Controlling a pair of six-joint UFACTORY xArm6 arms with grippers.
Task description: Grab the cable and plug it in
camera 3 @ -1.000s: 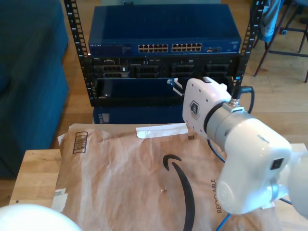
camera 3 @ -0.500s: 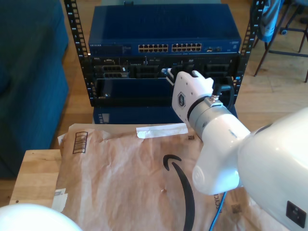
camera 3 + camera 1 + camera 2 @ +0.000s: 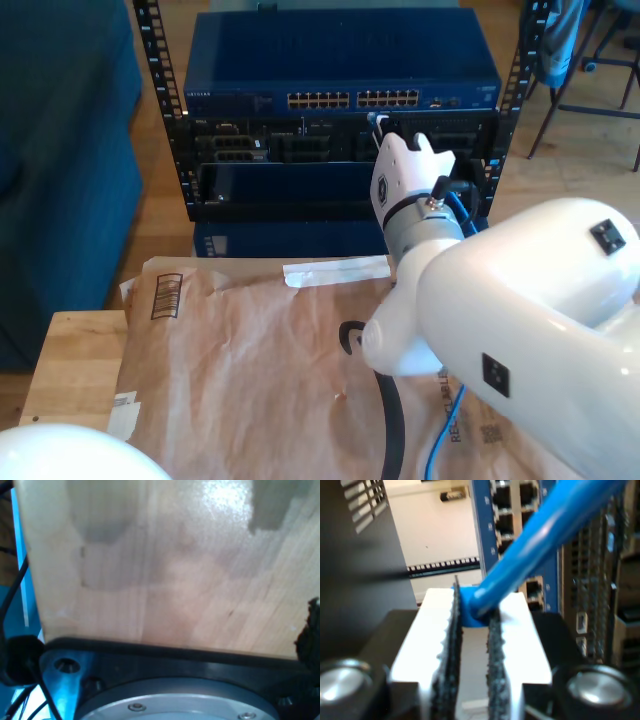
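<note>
In the exterior view, my second gripper has risen since a second ago from the rack's dark lower shelf to just under the blue network switch. Crumpled brown paper covers the pale wooden table.

In the second wrist view, the serrated pads pinch the thin bright-blue cable near its plug, with the switch's ports behind.

The first wrist view gives blurred wood; I cannot tell my first gripper's state.

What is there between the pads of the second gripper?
The cable's blue plug boot sits between the pads of my second gripper, as the second wrist view shows; the cable runs out toward the switch ports.
</note>
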